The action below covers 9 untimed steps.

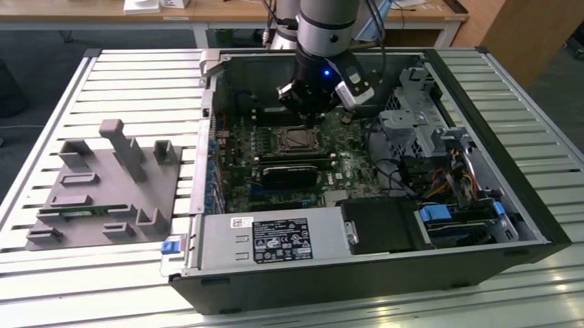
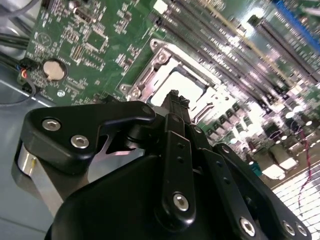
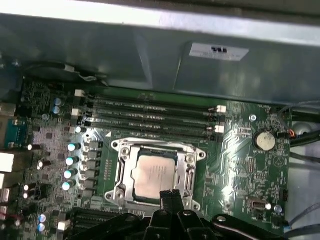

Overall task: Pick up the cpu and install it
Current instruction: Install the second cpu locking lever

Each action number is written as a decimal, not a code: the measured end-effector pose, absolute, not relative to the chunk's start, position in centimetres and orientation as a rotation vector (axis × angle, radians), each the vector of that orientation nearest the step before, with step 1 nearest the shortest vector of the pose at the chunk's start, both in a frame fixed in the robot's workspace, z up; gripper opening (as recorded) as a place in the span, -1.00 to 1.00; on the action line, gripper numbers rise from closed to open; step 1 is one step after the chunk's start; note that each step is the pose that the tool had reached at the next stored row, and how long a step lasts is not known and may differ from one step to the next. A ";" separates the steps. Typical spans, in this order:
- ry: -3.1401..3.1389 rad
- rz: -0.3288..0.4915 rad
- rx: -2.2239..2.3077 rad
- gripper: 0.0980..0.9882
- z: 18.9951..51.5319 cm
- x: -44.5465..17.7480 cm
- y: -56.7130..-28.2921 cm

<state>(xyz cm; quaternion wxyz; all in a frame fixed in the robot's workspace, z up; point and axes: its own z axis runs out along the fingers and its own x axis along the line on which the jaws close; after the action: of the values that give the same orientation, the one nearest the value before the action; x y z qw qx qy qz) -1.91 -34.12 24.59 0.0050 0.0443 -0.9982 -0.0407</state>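
pincer [image 3: 169, 196] pressed together above the cpu [image 3: 154, 176] seated in its socket; computer case [image 1: 511, 225] on a slatted table [image 1: 137, 75].

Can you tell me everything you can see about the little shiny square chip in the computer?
The cpu is a small flat square with a dull silver metal top and a paler rim. It lies level inside the metal-framed socket on the green motherboard, in the open computer case. The gripper hangs just over one edge, its fingertips close together; contact can't be judged.
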 end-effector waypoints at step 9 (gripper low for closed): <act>-3.117 -0.128 0.121 -0.98 24.6 -1.9 -35.0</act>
<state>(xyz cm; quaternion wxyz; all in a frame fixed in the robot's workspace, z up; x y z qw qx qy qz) -1.90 -34.97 24.57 0.0099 0.0388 -0.9984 -0.0410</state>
